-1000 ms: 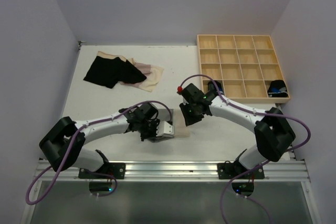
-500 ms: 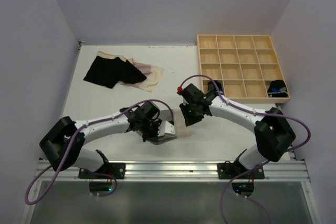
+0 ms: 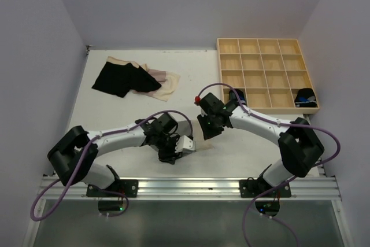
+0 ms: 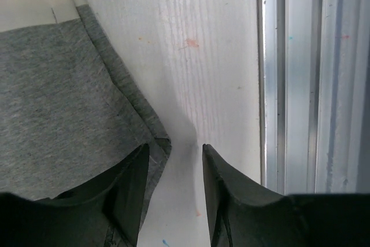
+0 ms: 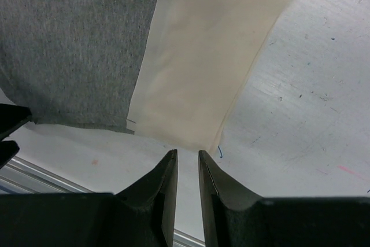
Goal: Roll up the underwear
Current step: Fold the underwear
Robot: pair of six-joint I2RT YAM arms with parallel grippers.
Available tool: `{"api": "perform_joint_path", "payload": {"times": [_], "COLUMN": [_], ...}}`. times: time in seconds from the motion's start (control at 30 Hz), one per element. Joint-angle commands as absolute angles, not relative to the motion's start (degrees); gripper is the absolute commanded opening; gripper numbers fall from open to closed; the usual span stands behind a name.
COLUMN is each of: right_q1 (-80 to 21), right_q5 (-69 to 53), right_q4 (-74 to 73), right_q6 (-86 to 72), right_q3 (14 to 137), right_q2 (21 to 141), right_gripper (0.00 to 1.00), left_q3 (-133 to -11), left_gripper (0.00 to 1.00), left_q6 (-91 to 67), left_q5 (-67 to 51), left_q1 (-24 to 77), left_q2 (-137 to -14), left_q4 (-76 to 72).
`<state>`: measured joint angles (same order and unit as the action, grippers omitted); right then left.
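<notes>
A grey underwear with a pale beige part lies flat on the white table near the front edge, between my two grippers. My left gripper is open at the grey cloth's near corner. Its left finger overlaps that corner, and the cloth's tip and bare table show between the jaws. My right gripper stands just short of the beige edge, jaws a narrow gap apart with nothing in them. In the top view the left gripper and right gripper flank the garment.
Black underwear and pale beige underwear lie heaped at the back left. A light wooden compartment tray stands at the back right with dark items in it. An aluminium rail runs along the table's front edge.
My left gripper has opened and let go of the grey cloth, which has dropped flat. The right arm has shifted slightly and its jaws kept their gap.
</notes>
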<state>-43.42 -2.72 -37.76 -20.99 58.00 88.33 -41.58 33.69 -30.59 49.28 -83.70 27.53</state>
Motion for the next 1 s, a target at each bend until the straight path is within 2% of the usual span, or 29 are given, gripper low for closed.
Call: {"api": "perform_joint_path", "payload": {"times": [0.0,0.07,0.2,0.4,0.6,0.8,0.97], "right_q1": [-43.15,-43.24,-43.15,-43.07,-41.4,-39.55,-39.64], "right_q5": [-3.95,-4.13,-3.96,-2.03,-1.58,-4.13,-5.19], "right_q4": [-34.81,-34.54,-34.37,-35.42,-37.79,-38.93,-39.29], "right_q6": [-21.71,-21.45,-20.48,-18.2,-14.42,-11.52,-10.9], "right_q3": [60.46,62.13,66.52,75.75,82.52,82.01,80.95], "right_q2": [90.08,92.18,96.49,105.28,110.64,114.69,116.19], "right_gripper": [0.25,0.25,0.24,0.24,0.25,0.25,0.25], "left_q3": [-44.55,-46.22,-48.51,-50.62,-54.22,-57.65,-58.45], "left_gripper": [0.47,0.48,0.49,0.42,0.45,0.45,0.45], "left_q6": [33.75,31.57,30.15,31.38,34.18,39.81,44.82], "left_q5": [-34.8,-33.84,-31.12,-27.77,-27.33,-31.89,-35.85], "left_q1": [49.57,49.4,45.89,29.81,15.67,8.45,7.47], "left_q2": [-76.39,-71.82,-70.22,-79.88,-88.05,-92.8,-96.59], "left_q4": [29.44,29.27,29.53,28.92,29.88,35.06,40.51]}}
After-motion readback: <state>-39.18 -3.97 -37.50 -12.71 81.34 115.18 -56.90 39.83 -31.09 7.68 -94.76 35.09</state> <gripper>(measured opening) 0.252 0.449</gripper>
